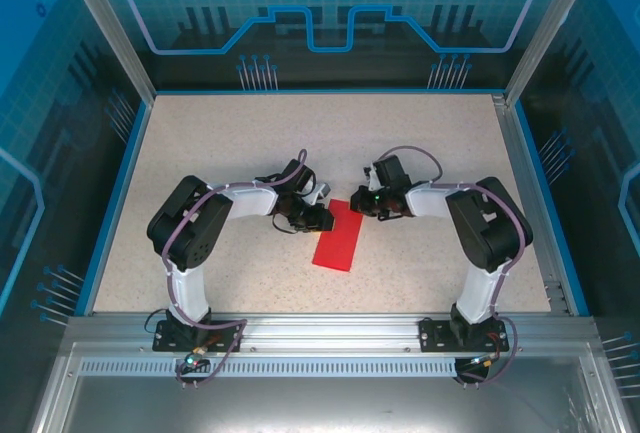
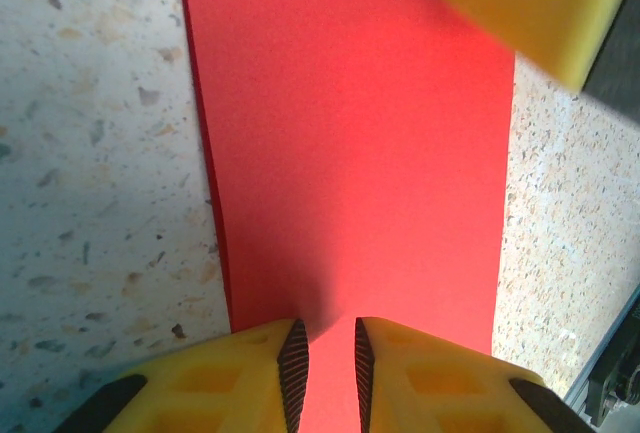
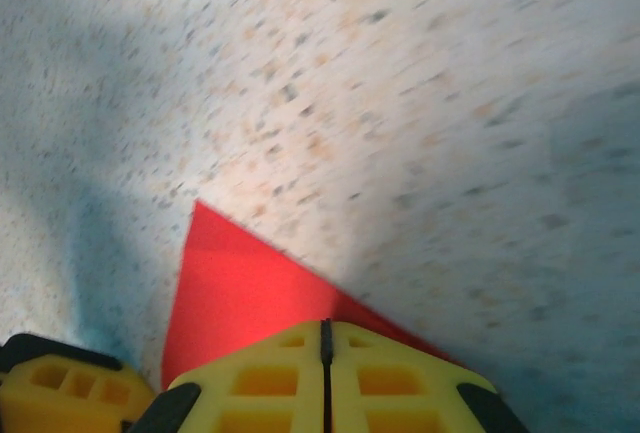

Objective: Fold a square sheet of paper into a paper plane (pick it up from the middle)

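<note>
The square sheet of paper (image 1: pixel 338 238) is bright red and lies flat on the speckled table as a long narrow strip, apparently folded in half. My left gripper (image 1: pixel 318 215) is at the strip's far left end. In the left wrist view its jaws (image 2: pixel 331 353) stand a small way apart over the red paper (image 2: pixel 350 153), with nothing between them. My right gripper (image 1: pixel 362 201) is at the strip's far end, shut. In the right wrist view its fingertips (image 3: pixel 325 331) meet above a red corner (image 3: pixel 240 283). A yellow right finger (image 2: pixel 540 3) shows at the top right of the left wrist view.
The speckled table (image 1: pixel 200 143) has blue side walls and a patterned blue back panel. An aluminium rail (image 1: pixel 320 328) carrying both arm bases runs along the near edge. The two grippers are close together over the paper's far end.
</note>
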`<action>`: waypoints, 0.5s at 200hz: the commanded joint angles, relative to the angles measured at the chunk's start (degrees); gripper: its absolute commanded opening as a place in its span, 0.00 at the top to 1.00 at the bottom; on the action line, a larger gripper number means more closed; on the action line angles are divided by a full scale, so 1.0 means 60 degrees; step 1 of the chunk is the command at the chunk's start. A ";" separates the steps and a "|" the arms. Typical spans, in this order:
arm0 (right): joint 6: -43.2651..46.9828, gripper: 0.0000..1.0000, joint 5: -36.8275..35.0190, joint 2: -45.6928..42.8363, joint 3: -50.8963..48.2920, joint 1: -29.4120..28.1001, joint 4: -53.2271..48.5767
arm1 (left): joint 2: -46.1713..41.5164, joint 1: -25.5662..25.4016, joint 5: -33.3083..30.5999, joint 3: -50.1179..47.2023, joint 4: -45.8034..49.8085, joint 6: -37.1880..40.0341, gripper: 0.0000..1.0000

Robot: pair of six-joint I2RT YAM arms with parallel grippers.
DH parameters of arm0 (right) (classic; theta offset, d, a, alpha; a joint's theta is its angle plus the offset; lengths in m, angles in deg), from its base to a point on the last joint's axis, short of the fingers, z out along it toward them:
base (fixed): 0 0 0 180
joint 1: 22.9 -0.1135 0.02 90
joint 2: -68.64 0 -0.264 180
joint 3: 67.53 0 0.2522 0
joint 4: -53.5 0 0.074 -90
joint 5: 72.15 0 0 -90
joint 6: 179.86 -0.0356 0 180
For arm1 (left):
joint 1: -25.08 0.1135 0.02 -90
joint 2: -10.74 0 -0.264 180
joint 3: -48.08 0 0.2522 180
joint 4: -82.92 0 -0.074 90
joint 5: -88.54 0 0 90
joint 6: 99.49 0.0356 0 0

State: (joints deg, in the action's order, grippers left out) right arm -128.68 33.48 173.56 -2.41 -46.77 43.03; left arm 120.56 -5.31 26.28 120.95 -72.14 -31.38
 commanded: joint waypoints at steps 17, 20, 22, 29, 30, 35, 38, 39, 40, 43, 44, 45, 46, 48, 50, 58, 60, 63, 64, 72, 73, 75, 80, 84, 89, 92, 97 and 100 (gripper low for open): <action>0.0636 0.93 -0.0237 -0.0040 -0.0107 0.0605 -0.0518 | 0.1186 -0.0131 -0.1754 -0.0620 0.0450 0.0601 0.74; 0.0672 0.93 -0.0245 -0.0067 -0.0107 0.0648 -0.0539 | 0.1180 -0.0131 -0.1754 -0.0623 0.0451 0.0601 0.74; 0.0689 0.93 -0.0269 -0.0084 -0.0107 0.0668 -0.0553 | 0.1179 -0.0134 -0.1753 -0.0612 0.0458 0.0601 0.74; 0.0765 0.93 -0.0290 -0.0149 -0.0107 0.0740 -0.0616 | 0.1179 -0.0131 -0.1739 -0.0594 0.0479 0.0600 0.74; 0.0769 0.93 -0.0291 -0.0169 -0.0107 0.0741 -0.0619 | 0.1179 -0.0133 -0.1739 -0.0594 0.0480 0.0601 0.74; 0.0800 0.93 -0.0294 -0.0221 -0.0328 0.0789 -0.0636 | 0.1165 -0.0126 -0.1739 -0.0580 0.0478 0.0587 0.74; 0.0815 0.93 -0.0289 -0.0245 -0.0371 0.0811 -0.0636 | 0.1157 -0.0132 -0.1728 -0.0580 0.0480 0.0596 0.74; 0.0816 0.93 -0.0283 -0.0260 -0.0378 0.0820 -0.0643 | 0.1153 -0.0126 -0.1726 -0.0580 0.0488 0.0599 0.74; 0.0824 0.93 -0.0280 -0.0282 -0.0381 0.0825 -0.0647 | 0.1152 -0.0130 -0.1718 -0.0580 0.0491 0.0593 0.74; 0.0842 0.93 -0.0291 -0.0340 -0.0397 0.0841 -0.0658 | 0.1152 -0.0134 -0.1723 -0.0580 0.0489 0.0600 0.74; 0.0844 0.93 -0.0291 -0.0352 -0.0398 0.0843 -0.0662 | 0.1151 -0.0135 -0.1724 -0.0580 0.0492 0.0601 0.74; 0.0853 0.93 -0.0292 -0.0365 -0.0399 0.0851 -0.0663 | 0.1150 -0.0127 -0.1724 -0.0572 0.0486 0.0594 0.74; 0.0850 0.93 -0.0292 -0.0386 -0.0399 0.0855 -0.0672 | 0.1150 -0.0131 -0.1717 -0.0576 0.0491 0.0590 0.74; 0.0866 0.93 -0.0292 -0.0413 -0.0411 0.0859 -0.0689 | 0.1150 -0.0130 -0.1711 -0.0579 0.0487 0.0588 0.74; 0.0873 0.93 -0.0310 -0.0449 -0.0413 0.0874 -0.0701 | 0.1150 -0.0126 -0.1692 -0.0579 0.0493 0.0587 0.74; 0.0890 0.93 -0.0289 -0.0611 -0.0454 0.0893 -0.0729 | 0.1142 -0.0135 -0.1660 -0.0566 0.0495 0.0585 0.74; 0.0890 0.93 -0.0280 -0.0656 -0.0479 0.0897 -0.0733 | 0.1144 -0.0128 -0.1653 -0.0558 0.0495 0.0586 0.74; 0.0890 0.93 -0.0258 -0.0744 -0.0508 0.0903 -0.0705 | 0.1136 -0.0132 -0.1637 -0.0551 0.0495 0.0579 0.74; 0.0890 0.93 -0.0253 -0.0773 -0.0513 0.0911 -0.0700 | 0.1136 -0.0133 -0.1636 -0.0551 0.0495 0.0583 0.74; 0.0877 0.93 -0.0194 -0.1028 -0.0598 0.0890 -0.0681 | 0.1124 -0.0132 -0.1597 -0.0548 0.0482 0.0557 0.74; 0.0869 0.93 -0.0184 -0.1069 -0.0609 0.0890 -0.0673 | 0.1122 -0.0126 -0.1594 -0.0549 0.0481 0.0557 0.74; 0.0856 0.93 -0.0177 -0.1133 -0.0635 0.0896 -0.0667 | 0.1121 -0.0129 -0.1586 -0.0550 0.0481 0.0557 0.74; 0.0809 0.93 -0.0126 -0.1282 -0.0710 0.0889 -0.0649 | 0.1099 -0.0133 -0.1565 -0.0550 0.0479 0.0545 0.74; 0.0790 0.93 -0.0077 -0.1443 -0.0778 0.0875 -0.0627 | 0.1093 -0.0135 -0.1538 -0.0543 0.0469 0.0532 0.74; 0.0740 0.93 -0.0041 -0.1626 -0.0858 0.0823 -0.0615 | 0.1077 -0.0127 -0.1509 -0.0528 0.0473 0.0518 0.74; 0.0712 0.93 -0.0043 -0.1732 -0.0911 0.0798 -0.0615 | 0.1077 -0.0134 -0.1494 -0.0511 0.0467 0.0514 0.74; 0.0668 0.93 -0.0014 -0.1919 -0.0996 0.0730 -0.0621 | 0.1056 -0.0134 -0.1456 -0.0499 0.0466 0.0492 0.74; 0.0626 0.93 0.0014 -0.2017 -0.1047 0.0677 -0.0616 | 0.1054 -0.0135 -0.1436 -0.0482 0.0479 0.0494 0.74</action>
State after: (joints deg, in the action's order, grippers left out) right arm -124.75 33.00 166.98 -6.67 -41.97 40.21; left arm 120.54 -5.31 26.48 120.95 -72.14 -31.38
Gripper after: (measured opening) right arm 0.074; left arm 0.260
